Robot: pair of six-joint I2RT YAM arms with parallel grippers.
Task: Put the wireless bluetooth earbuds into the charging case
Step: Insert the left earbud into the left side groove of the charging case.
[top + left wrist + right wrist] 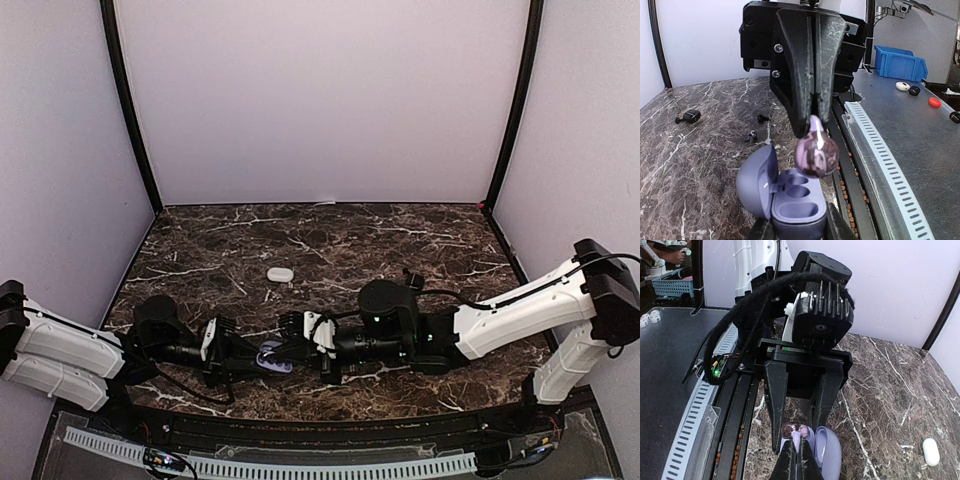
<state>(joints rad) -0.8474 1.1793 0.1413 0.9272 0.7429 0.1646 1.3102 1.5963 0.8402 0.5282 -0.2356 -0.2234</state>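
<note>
Lilac walls [320, 100] ring a dark marble tabletop [400, 240], where the right fingers [796, 90], pinched shut on the tip of a purple earbud [816, 152], hang it just above the empty sockets of a purple case [790, 200], lid up. The left fingers [776, 400] clamp that case from both sides beside the tabletop's near edge, apparently steadying it for the drop. A white case [279, 273] lies well apart, mid-tabletop.

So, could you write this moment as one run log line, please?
left claw: grips open purple case | right claw: grips purple earbud above case | earbud: not yet inserted
</note>
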